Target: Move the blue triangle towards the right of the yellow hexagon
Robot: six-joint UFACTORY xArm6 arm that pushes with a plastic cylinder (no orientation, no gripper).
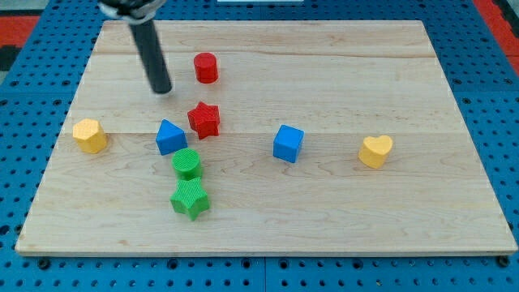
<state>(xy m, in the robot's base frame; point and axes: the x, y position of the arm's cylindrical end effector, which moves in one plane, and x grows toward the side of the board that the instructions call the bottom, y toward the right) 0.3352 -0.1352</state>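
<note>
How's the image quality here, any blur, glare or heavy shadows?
Camera view: lighting even, no glare on the pale wooden board; the small coloured blocks are sharp with only faint shadows, e.g. the blue cube; the dark rod looks slightly soft, my tip above the blue triangle block.

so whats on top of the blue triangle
Nothing rests on the blue triangle; its top is bare. My tip is above it in the view, apart. What lies beneath it is hidden.

Blue triangle (170,137) flat on the board, well right of yellow hexagon (89,135).
</note>
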